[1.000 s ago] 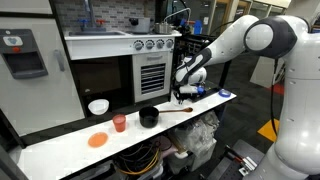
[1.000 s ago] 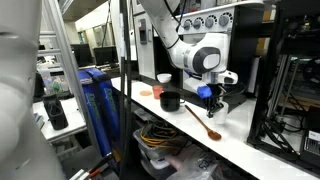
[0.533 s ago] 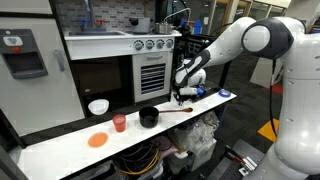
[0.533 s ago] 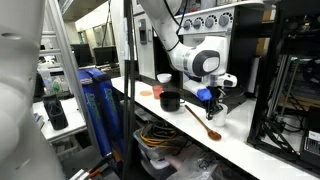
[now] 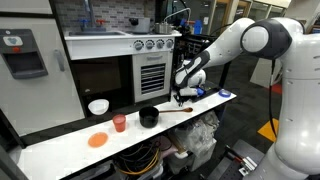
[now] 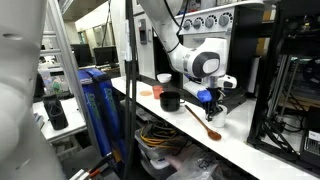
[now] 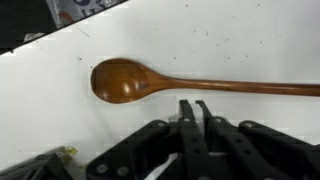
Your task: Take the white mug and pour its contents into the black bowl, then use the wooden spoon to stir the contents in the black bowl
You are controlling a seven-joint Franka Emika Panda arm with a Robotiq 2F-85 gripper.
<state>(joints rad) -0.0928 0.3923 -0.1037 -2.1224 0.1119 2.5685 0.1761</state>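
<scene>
While the gripper (image 7: 195,106) hangs pinched shut on an object near the spoon (image 7: 130,80), descending unopened would likely knock it askew.

White rounded arm (image 5: 246,40), black tool (image 7: 195,108) (blue accents)

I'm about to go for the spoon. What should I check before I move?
1. Jaws open for a grasp: not ok. The gripper is shut on an object.
2. Wooden spoon lying free on the counter: ok.
3. Jaws centred over the spoon's handle: cannot tell.
4. Black bowl upright on the counter: ok.
5. Bowl already has contents to stir: cannot tell.
</scene>
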